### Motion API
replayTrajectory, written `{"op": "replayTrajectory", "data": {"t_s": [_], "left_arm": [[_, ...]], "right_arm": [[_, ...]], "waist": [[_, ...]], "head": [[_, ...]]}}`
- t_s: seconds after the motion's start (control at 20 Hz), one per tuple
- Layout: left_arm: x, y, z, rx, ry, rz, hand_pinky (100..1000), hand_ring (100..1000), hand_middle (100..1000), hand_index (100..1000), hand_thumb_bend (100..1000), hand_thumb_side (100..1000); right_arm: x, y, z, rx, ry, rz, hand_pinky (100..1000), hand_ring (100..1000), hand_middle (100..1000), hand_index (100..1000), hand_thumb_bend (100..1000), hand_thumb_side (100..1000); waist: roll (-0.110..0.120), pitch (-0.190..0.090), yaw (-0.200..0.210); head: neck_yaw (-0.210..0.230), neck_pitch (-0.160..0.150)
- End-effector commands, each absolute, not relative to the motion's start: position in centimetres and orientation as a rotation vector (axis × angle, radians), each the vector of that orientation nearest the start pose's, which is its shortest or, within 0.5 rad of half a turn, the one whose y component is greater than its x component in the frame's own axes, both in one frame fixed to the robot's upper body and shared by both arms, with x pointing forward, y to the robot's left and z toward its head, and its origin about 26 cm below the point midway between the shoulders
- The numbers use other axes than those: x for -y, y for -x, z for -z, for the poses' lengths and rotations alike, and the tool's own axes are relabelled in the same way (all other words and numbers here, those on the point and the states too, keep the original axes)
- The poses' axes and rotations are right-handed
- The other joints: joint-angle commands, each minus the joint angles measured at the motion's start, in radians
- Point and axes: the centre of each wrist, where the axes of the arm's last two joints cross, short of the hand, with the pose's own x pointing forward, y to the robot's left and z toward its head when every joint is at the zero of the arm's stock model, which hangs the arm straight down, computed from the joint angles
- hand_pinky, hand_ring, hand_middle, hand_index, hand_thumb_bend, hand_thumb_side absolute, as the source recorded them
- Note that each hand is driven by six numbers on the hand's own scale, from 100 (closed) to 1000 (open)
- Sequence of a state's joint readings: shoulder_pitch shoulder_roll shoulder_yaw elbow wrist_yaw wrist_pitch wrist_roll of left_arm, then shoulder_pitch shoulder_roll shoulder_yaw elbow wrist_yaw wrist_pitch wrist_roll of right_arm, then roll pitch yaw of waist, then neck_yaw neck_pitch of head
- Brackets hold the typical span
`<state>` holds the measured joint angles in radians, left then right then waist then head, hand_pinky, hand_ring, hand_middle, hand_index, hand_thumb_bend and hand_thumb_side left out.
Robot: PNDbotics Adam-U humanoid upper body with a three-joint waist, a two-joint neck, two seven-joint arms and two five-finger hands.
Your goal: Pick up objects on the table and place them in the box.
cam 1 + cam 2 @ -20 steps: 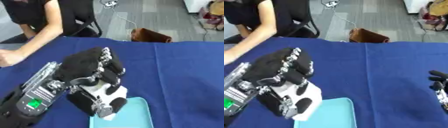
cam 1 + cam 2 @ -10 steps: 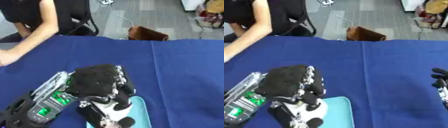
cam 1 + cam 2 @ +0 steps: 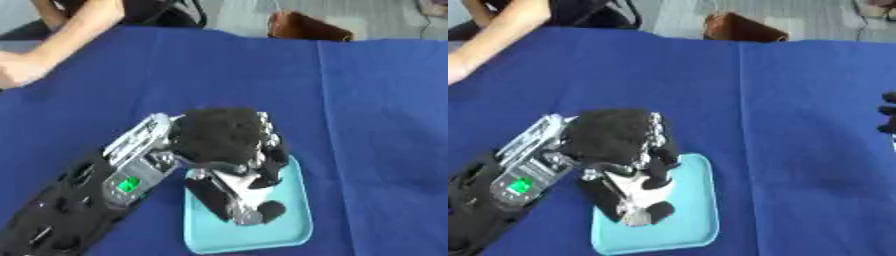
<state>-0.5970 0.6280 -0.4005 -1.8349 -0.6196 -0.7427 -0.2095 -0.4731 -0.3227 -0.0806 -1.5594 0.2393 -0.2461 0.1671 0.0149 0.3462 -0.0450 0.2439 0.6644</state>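
My left hand (image 3: 229, 147) hangs over a shallow light-blue tray (image 3: 293, 229) near the table's front edge. Its fingers are curled round a white object (image 3: 249, 192), held over the tray floor; I cannot tell if it touches. The hand hides most of the object. At the right edge of the right eye view, only dark fingertips of my right hand (image 3: 888, 119) show, apart from everything.
A blue cloth (image 3: 367, 110) covers the table. A person's bare arm (image 3: 61, 42) rests on the far left corner. A brown bag (image 3: 306, 27) stands on the floor beyond the far edge.
My left hand has come down with the white object, over the tray. The camera has tilted down.
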Motion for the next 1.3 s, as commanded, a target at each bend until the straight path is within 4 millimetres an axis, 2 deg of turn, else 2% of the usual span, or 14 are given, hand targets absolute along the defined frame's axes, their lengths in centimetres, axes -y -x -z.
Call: {"op": "replayTrajectory", "data": {"t_s": [0.05,0.2,0.25,0.3,0.35,0.4,0.45,0.5,0.6,0.65,0.8,1.3], "left_arm": [[-20.9,-33.6,-22.8,-2.244,0.401,-1.939,100,100,100,100,100,594],[-20.9,-33.8,-22.8,-2.242,0.414,-1.933,100,100,100,100,100,610],[-20.9,-33.8,-22.9,-2.241,0.423,-1.925,100,100,100,129,100,618],[-21.0,-33.7,-22.9,-2.230,0.434,-1.926,100,100,111,230,100,853],[-21.0,-33.7,-22.9,-2.209,0.444,-1.934,100,100,248,362,100,989],[-21.0,-33.7,-22.8,-2.191,0.453,-1.944,228,267,423,523,100,1000],[-21.0,-33.8,-22.6,-2.151,0.466,-1.977,401,466,551,649,100,1000],[-21.0,-33.8,-22.5,-2.121,0.476,-2.001,497,581,654,722,100,1000],[-21.1,-34.0,-22.0,-2.064,0.489,-2.059,617,729,780,811,100,1000],[-21.1,-34.1,-21.9,-2.043,0.490,-2.082,647,767,815,830,100,1000],[-21.1,-34.3,-21.6,-2.010,0.484,-2.118,682,795,844,846,100,1000],[-21.3,-34.3,-21.5,-2.033,0.484,-2.127,705,804,852,848,100,1000]], "right_arm": [[29.6,-37.6,-17.5,2.202,0.391,-0.680,701,827,853,904,100,779],[29.6,-37.6,-17.6,2.205,0.391,-0.680,701,827,853,905,100,780],[29.6,-37.6,-17.6,2.206,0.392,-0.681,701,827,853,905,100,780],[29.6,-37.6,-17.6,2.206,0.392,-0.681,701,827,852,905,100,782],[29.6,-37.6,-17.6,2.207,0.393,-0.681,701,827,853,905,100,784],[29.6,-37.6,-17.6,2.207,0.393,-0.680,701,827,852,905,100,785],[29.6,-37.6,-17.6,2.207,0.393,-0.681,701,827,852,905,100,786],[29.6,-37.6,-17.6,2.207,0.393,-0.681,701,827,852,905,100,786],[29.6,-37.6,-17.6,2.208,0.393,-0.680,701,827,852,905,100,788],[29.6,-37.6,-17.7,2.208,0.393,-0.680,701,827,852,905,100,788],[29.6,-37.6,-17.7,2.209,0.393,-0.680,701,827,852,905,100,790],[29.6,-37.6,-17.6,2.206,0.393,-0.678,701,827,852,905,100,792]], "waist": [[-0.002,-0.019,0.001],[-0.003,-0.016,0.000],[-0.004,-0.014,-0.001],[-0.004,-0.013,-0.002],[-0.004,-0.012,-0.003],[-0.004,-0.012,-0.003],[-0.004,-0.011,-0.004],[-0.004,-0.010,-0.004],[-0.003,-0.009,-0.005],[-0.003,-0.008,-0.006],[-0.003,-0.007,-0.006],[-0.006,-0.007,-0.002]], "head": [[0.009,0.034],[0.009,0.040],[0.008,0.039],[0.008,0.039],[0.009,0.039],[0.009,0.039],[0.009,0.038],[0.009,0.037],[0.008,0.034],[0.008,0.032],[0.008,0.030],[0.006,0.023]]}}
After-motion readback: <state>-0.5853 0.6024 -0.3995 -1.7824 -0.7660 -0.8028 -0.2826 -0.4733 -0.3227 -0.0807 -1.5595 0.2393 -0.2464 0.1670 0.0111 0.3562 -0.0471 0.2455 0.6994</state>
